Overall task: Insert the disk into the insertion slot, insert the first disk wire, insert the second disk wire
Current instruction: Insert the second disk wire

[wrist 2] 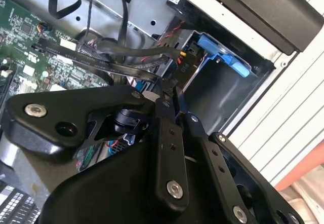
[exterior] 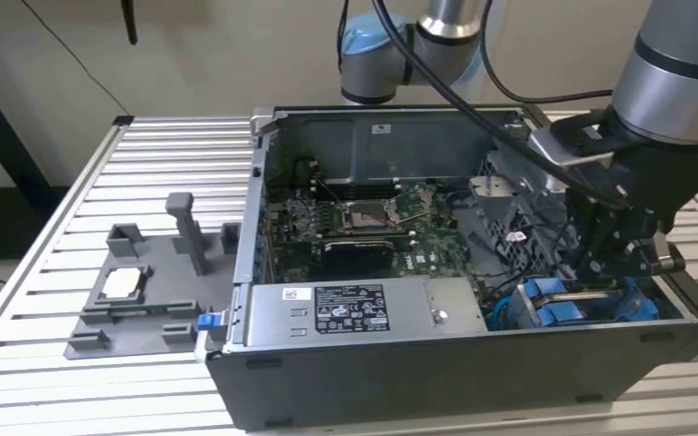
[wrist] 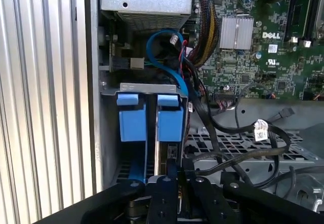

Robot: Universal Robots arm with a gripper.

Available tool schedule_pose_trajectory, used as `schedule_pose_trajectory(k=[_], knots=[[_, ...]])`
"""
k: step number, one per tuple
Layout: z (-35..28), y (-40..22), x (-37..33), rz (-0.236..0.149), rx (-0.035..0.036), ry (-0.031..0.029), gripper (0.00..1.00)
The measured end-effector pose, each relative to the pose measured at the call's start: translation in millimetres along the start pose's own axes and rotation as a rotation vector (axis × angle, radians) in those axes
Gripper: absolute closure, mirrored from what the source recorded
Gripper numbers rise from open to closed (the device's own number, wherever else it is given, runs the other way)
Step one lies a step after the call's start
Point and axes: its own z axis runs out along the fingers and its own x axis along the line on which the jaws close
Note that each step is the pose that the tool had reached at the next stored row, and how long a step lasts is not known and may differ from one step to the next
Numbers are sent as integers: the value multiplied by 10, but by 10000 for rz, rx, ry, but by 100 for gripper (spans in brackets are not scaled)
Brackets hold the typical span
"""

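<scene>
The disk, clipped in its bright blue carrier, stands on edge deep in the insertion slot, the dark grey drive cage in the corner of the computer case. My gripper is directly over the disk's outer edge, its black fingers pinched on the plug of a black disk wire. In the exterior view the gripper reaches down into the case just above the blue carrier. The second wrist view shows the fingertips together beside the cage wall. A blue wire and black wires hang loose beside the cage.
A second blue carrier sits in the cage next to the disk. The grey power-supply box lies along the case's front, with the motherboard behind it. A grey fixture tray stands on the slatted table at the exterior view's left.
</scene>
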Motion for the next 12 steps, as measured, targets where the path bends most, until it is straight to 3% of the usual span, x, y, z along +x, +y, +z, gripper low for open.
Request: schedule_pose_trajectory(k=[12], knots=[[59, 9, 7, 609, 28, 89, 84]])
